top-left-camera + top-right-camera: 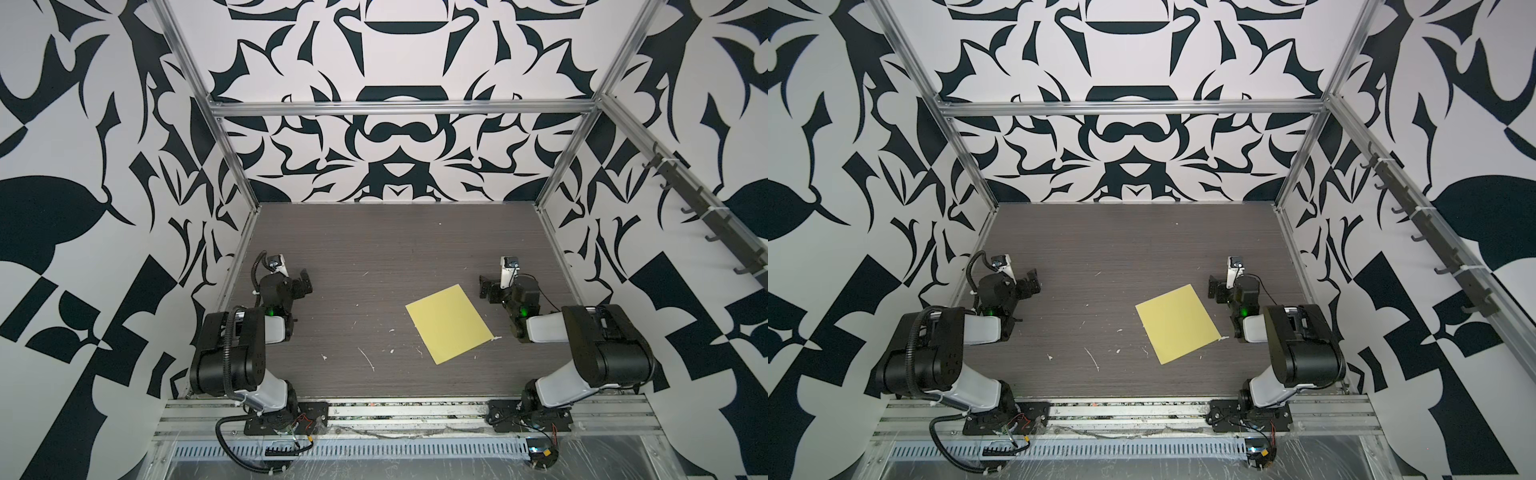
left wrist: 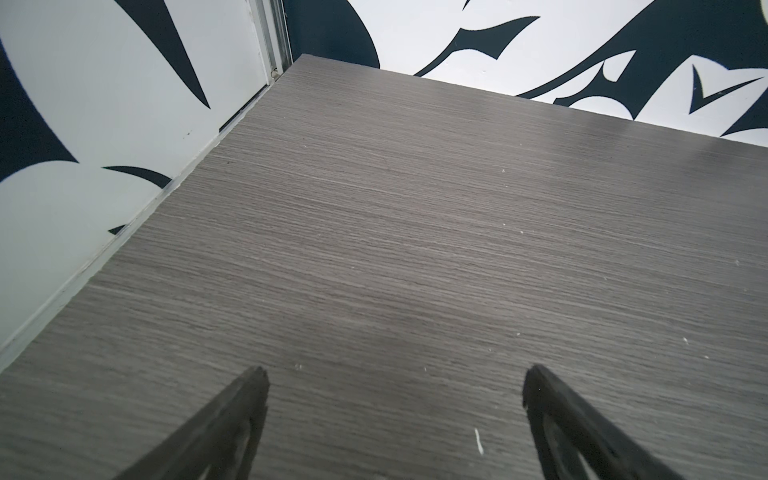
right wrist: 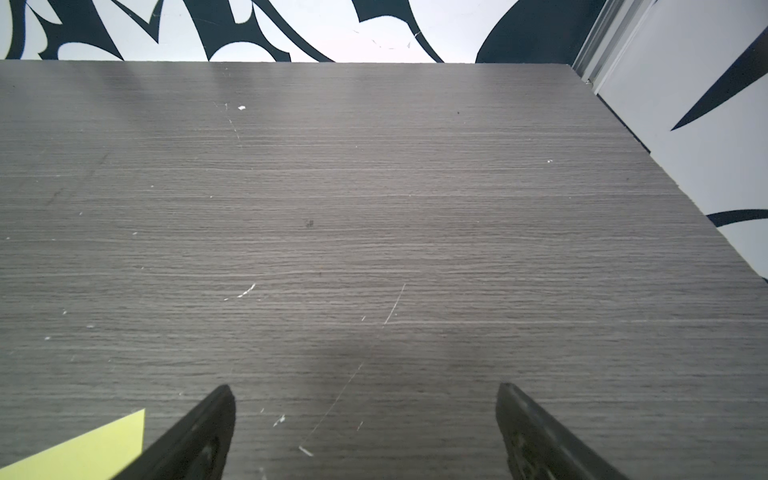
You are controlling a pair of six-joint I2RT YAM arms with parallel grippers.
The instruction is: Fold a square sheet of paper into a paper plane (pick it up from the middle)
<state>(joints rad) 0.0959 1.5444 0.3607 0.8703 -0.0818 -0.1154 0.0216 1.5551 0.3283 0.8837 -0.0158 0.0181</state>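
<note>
Top views, paper: the square sheet of paper [image 1: 449, 324] lies flat and unfolded on the table surface [image 1: 365, 249]. It is in the right half, nearer the front edge than the back, and turned slightly askew to the edges. No crease shows.
Top views, left gripper: the left gripper [image 1: 305, 282] hangs near the surface's left edge, well apart from the sheet.
Top views, right gripper: the right gripper [image 1: 485, 289] hangs near the right edge, close to the sheet's far corner but not touching it.
Left wrist view: the jaws are spread wide over bare wood grain with nothing between them, and no paper is in sight.
Right wrist view: the jaws are just as wide and empty. One yellow corner of the sheet [image 3: 83, 453] lies flush on the surface beside one finger.
Flecks: small white flecks [image 1: 368, 359] dot the surface near the front edge.
Handling, as a judgement: the sheet looks very light, thin and limp. It will likely slide on the smooth top and crumple under a hard pinch, and lying flush it offers no raised edge.
Where to hold, as a judgement: the middle, as the task says, by pressing down and pinching up a small ridge there. A corner grip would let the rest droop.
</note>
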